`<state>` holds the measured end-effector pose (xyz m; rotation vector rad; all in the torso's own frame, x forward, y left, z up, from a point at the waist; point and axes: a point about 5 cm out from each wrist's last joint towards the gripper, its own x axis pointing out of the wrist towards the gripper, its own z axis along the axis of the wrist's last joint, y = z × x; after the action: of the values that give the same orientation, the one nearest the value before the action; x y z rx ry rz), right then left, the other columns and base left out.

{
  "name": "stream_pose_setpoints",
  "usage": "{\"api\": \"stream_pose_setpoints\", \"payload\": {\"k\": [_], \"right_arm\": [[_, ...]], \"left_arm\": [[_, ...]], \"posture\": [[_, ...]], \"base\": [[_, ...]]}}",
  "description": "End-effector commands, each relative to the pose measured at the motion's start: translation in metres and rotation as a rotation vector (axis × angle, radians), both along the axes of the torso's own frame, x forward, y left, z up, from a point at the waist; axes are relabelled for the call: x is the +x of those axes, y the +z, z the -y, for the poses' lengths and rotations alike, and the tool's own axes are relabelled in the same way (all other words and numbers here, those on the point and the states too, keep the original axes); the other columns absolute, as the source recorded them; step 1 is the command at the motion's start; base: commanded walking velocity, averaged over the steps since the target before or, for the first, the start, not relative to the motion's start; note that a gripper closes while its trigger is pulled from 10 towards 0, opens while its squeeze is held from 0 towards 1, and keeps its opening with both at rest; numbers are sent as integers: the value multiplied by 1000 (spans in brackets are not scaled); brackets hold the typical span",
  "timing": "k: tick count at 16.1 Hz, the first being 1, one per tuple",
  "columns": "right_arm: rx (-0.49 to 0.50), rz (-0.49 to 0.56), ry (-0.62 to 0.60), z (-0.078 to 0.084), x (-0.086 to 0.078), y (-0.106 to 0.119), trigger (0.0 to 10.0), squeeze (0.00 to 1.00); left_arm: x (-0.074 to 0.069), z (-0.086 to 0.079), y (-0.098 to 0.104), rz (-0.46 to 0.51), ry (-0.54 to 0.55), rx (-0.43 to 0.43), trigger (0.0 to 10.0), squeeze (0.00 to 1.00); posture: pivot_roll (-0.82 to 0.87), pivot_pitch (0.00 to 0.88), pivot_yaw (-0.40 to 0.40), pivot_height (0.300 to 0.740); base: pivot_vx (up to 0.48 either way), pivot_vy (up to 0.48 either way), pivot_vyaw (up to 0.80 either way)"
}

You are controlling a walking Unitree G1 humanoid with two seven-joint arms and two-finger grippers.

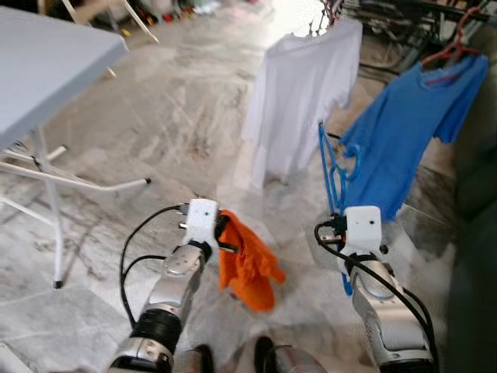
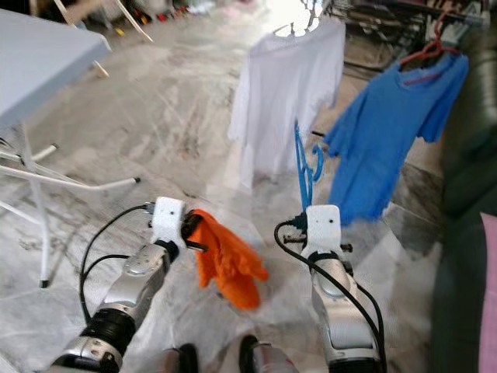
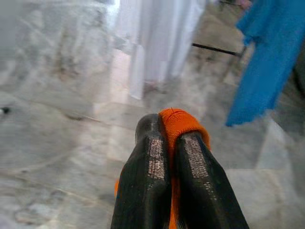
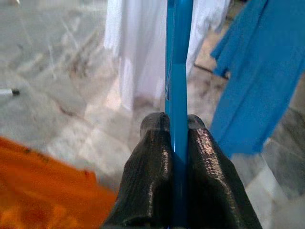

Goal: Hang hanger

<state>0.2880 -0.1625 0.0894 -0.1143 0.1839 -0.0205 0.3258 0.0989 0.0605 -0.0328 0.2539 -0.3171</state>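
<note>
My right gripper [image 4: 177, 125] is shut on a blue plastic hanger [image 1: 334, 167], which stands upright above the wrist, level with the hanging shirts. My left gripper [image 3: 167, 131] is shut on an orange garment [image 1: 247, 263] that droops below it over the floor. Ahead, a white shirt [image 1: 299, 93] and a blue T-shirt [image 1: 408, 128] on a red hanger [image 1: 457, 45] hang from a drying rack [image 1: 404, 19]. The rack's bars are mostly cut off at the top of the head views.
A grey folding table [image 1: 46, 58] with white legs stands at the left. A dark sofa edge [image 2: 466, 194] runs along the right. Marble floor [image 1: 171, 124] lies open between the table and the hanging shirts.
</note>
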Motion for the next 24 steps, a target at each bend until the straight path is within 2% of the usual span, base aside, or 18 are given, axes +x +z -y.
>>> {"api": "stream_pose_setpoints", "payload": {"k": [1, 3, 8, 16, 24], "right_arm": [[2, 11, -32, 4, 0, -2, 10000, 0], [32, 3, -72, 8, -1, -6, 10000, 0], [46, -8, -86, 5, -11, -15, 10000, 0], [46, 2, -94, 6, -9, -14, 10000, 0], [48, -5, -81, 4, -16, -15, 10000, 0]], "left_arm": [[4, -1, 5, 23, 7, -7, 10000, 0], [7, -2, 7, 29, 2, -12, 10000, 0], [8, -4, 5, 16, -20, -13, 10000, 0], [9, -3, 3, 13, -19, -15, 10000, 0], [4, 3, 2, 33, -47, -9, 10000, 0]], "posture": [[-142, 63, 17, 740], [-149, 61, 32, 740], [-163, 66, 54, 740], [-165, 81, 50, 740], [-172, 132, 50, 740]], "base": [[0, 0, 0], [0, 0, 0], [0, 224, -800], [0, 313, -745], [0, 0, 0]]}}
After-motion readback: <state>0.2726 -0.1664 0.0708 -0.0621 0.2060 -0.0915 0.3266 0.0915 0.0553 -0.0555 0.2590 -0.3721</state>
